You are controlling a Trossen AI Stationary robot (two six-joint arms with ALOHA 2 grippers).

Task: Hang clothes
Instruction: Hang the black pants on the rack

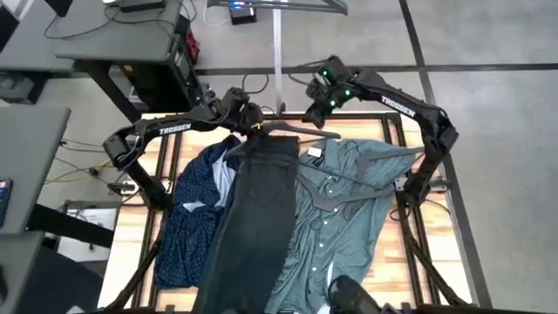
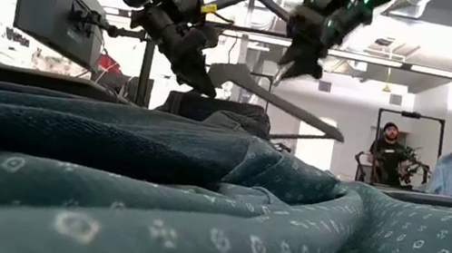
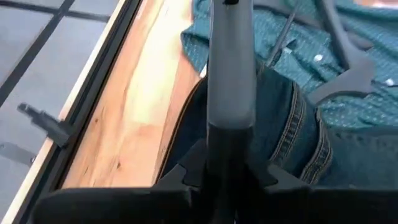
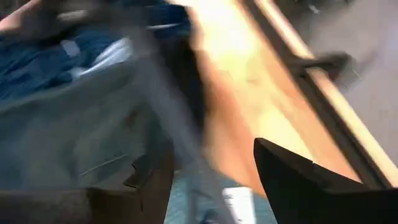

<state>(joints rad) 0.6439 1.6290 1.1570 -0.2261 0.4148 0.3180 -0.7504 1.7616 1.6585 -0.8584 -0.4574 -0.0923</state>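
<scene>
So closest to the camera end of the table (image 1: 131, 235) it's just clothes spread flat: the navy dotted shirt (image 1: 187, 218) on my left, the dark jeans (image 1: 253, 218) down the middle overlapping it, and the teal shirt (image 1: 349, 209) on my right with a hanger (image 1: 349, 187) lying on it. Further back, at the jeans' waistband, my left gripper (image 1: 253, 118) is clamped tight on another black hanger (image 1: 288, 131), holding it up off the table. My right gripper (image 1: 314, 112) is just beside it, fingers spread apart, nothing in them.
</scene>
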